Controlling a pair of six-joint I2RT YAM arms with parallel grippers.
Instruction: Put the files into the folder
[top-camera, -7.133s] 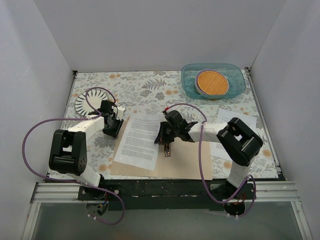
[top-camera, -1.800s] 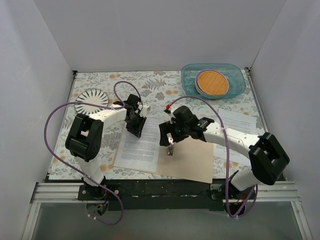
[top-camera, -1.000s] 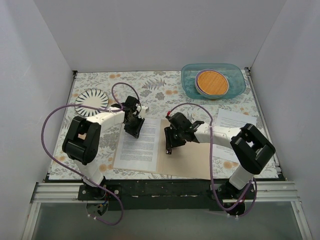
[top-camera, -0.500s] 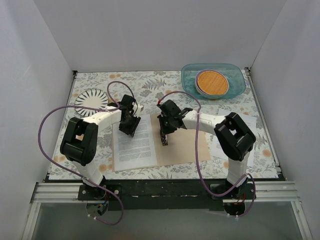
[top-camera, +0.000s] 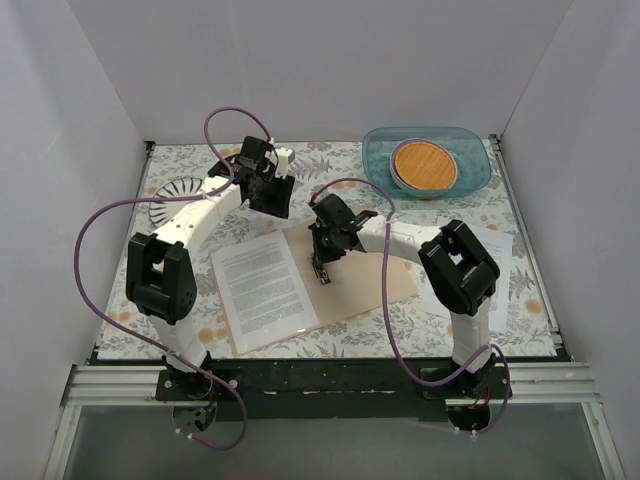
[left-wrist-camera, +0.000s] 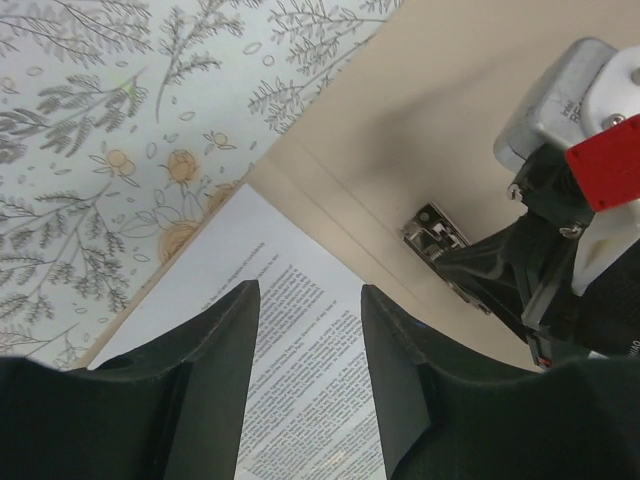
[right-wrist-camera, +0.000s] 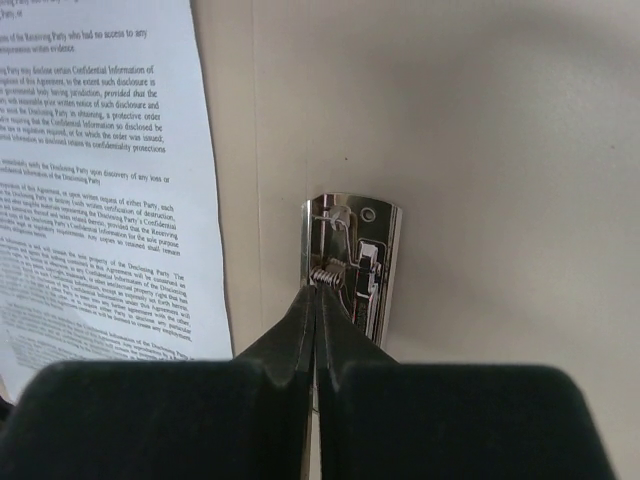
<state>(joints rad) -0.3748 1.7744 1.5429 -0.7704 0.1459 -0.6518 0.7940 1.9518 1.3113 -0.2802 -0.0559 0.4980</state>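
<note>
Fingers at right (right-wrist-camera: 283, 345) pinched together on folder (right-wrist-camera: 480, 150) clip (right-wrist-camera: 355, 262); left fingers (left-wrist-camera: 215, 380) wide, empty, above sheet (left-wrist-camera: 300, 400) edge.

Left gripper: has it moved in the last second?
Yes. The left gripper has moved off the printed sheet toward the back wall. It is now about level with the striped plate, where earlier it sat nearer the arm bases.
</note>
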